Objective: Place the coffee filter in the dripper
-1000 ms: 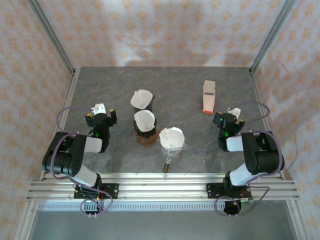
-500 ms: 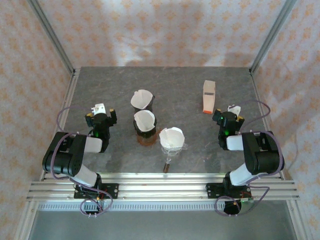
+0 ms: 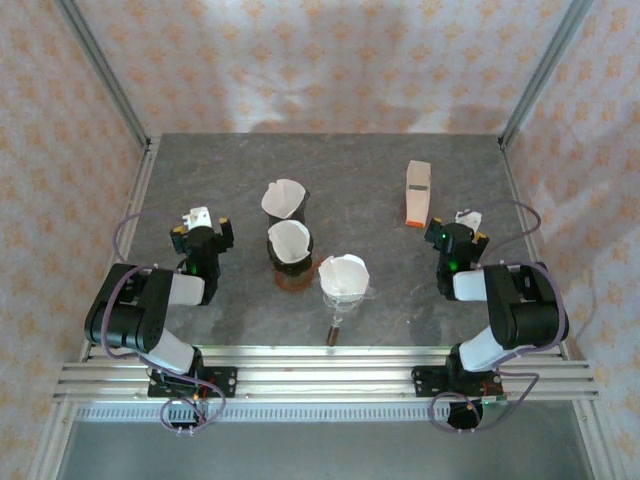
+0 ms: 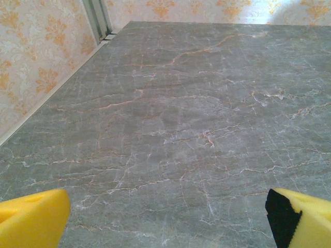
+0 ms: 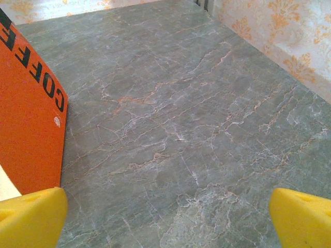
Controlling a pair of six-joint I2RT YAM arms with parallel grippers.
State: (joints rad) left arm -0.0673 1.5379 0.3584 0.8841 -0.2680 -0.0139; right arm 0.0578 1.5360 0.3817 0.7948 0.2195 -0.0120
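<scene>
From overhead, three drippers stand mid-way across the surface [image 3: 240, 165], each with a white paper filter in it: two black drippers [image 3: 290, 258] farther back and a clear dripper [image 3: 355, 296] nearest the arms, its filter [image 3: 343, 272] upright. The right wrist view adds black lettering on the orange box [image 5: 26, 113], just left of the right fingers [image 5: 31, 217]. The left fingers [image 4: 31, 219] face bare stone. Both pairs are spread wide and empty.
</scene>
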